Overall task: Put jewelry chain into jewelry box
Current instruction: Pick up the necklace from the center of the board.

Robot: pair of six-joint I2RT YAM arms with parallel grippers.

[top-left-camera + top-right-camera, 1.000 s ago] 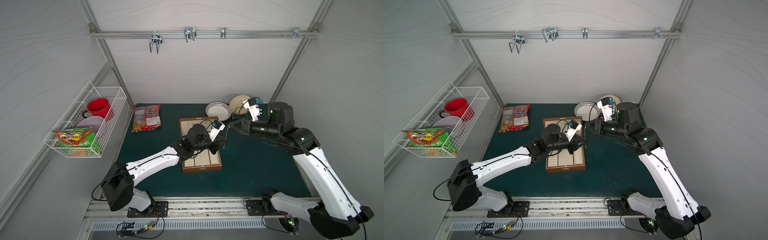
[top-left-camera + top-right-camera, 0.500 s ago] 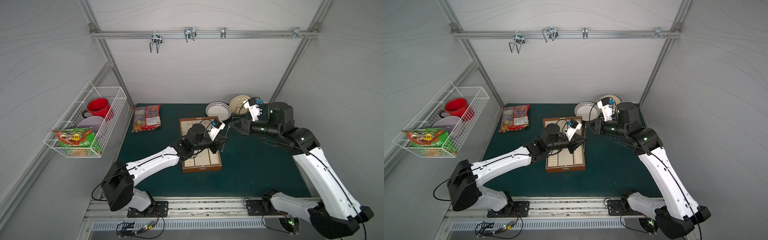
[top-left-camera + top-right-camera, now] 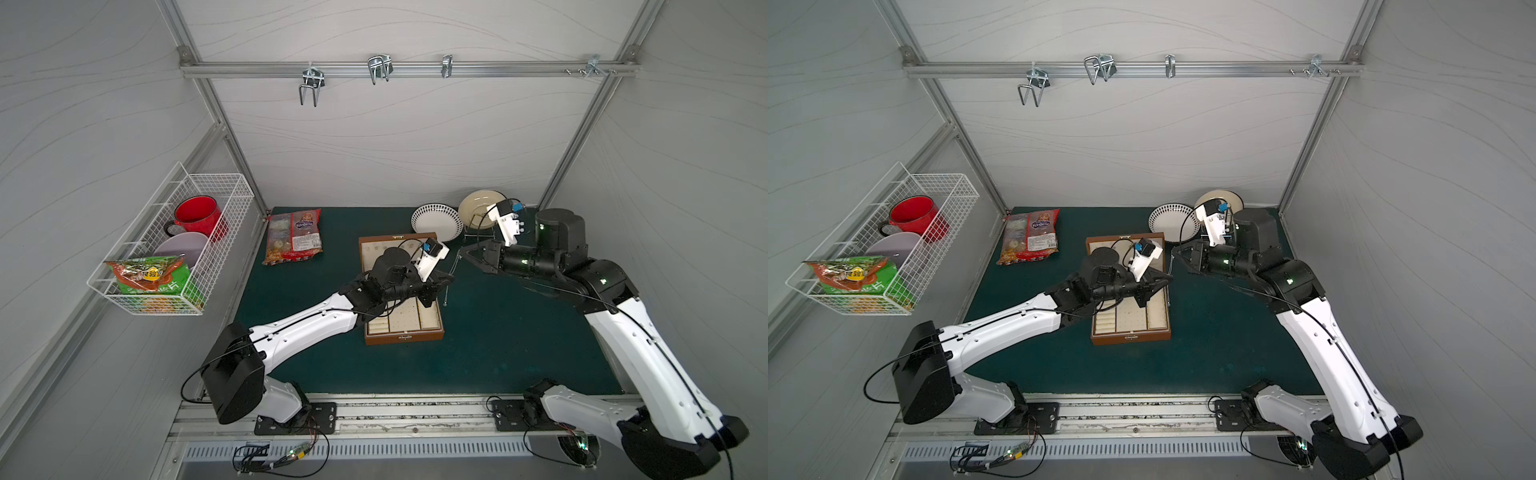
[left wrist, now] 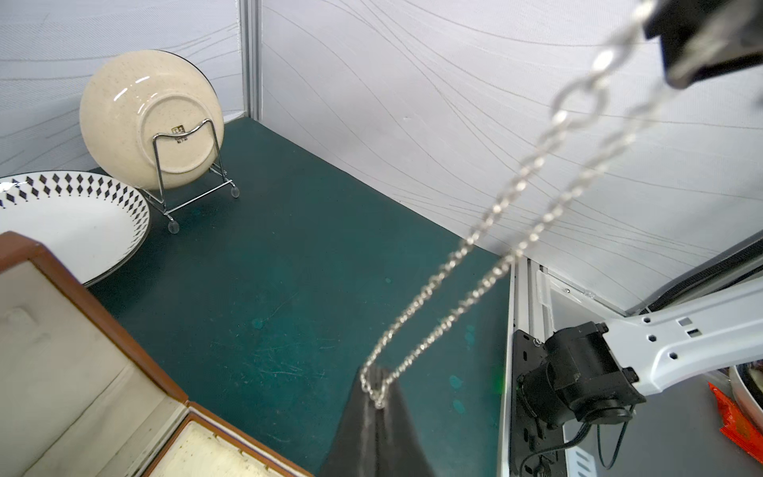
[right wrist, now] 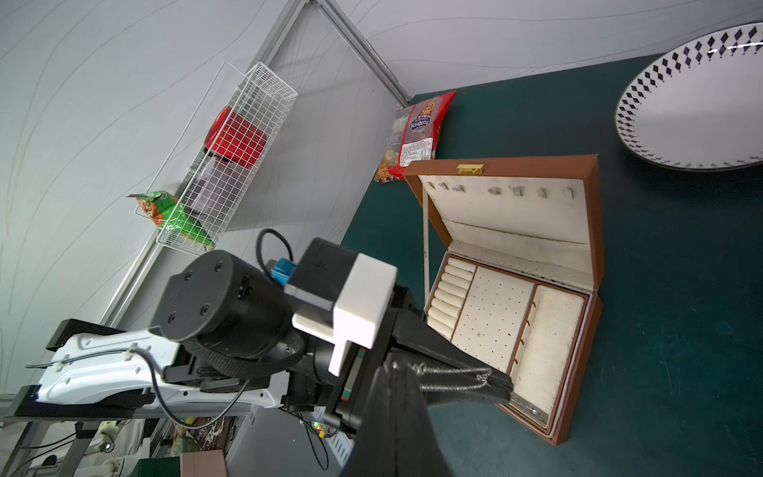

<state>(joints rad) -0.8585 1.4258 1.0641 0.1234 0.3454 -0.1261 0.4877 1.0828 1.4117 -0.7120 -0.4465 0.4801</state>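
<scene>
The jewelry chain point(image 4: 516, 214) is a thin silvery chain stretched in the air as a doubled strand between both grippers. My left gripper point(image 4: 377, 388) is shut on one end of it, just off the right edge of the jewelry box point(image 3: 405, 337). My right gripper point(image 5: 398, 369) is shut on the other end, a little higher and farther back. In both top views the chain point(image 3: 455, 264) point(image 3: 1171, 266) runs between the left gripper point(image 3: 451, 276) and the right gripper point(image 3: 460, 251). A short end hangs below the left fingers. The brown box point(image 5: 594, 231) lies open, showing its cream tray and lid hooks.
A diamond-patterned plate point(image 3: 436, 222) lies behind the box, and a cream bowl point(image 3: 478, 203) leans in a wire stand at the back right. A candy bag point(image 3: 295, 237) lies at the back left. A wire basket point(image 3: 174, 249) holding a red mug hangs on the left wall.
My left gripper's jaws have closed the last bit onto the chain. Both arms have hardly moved.
</scene>
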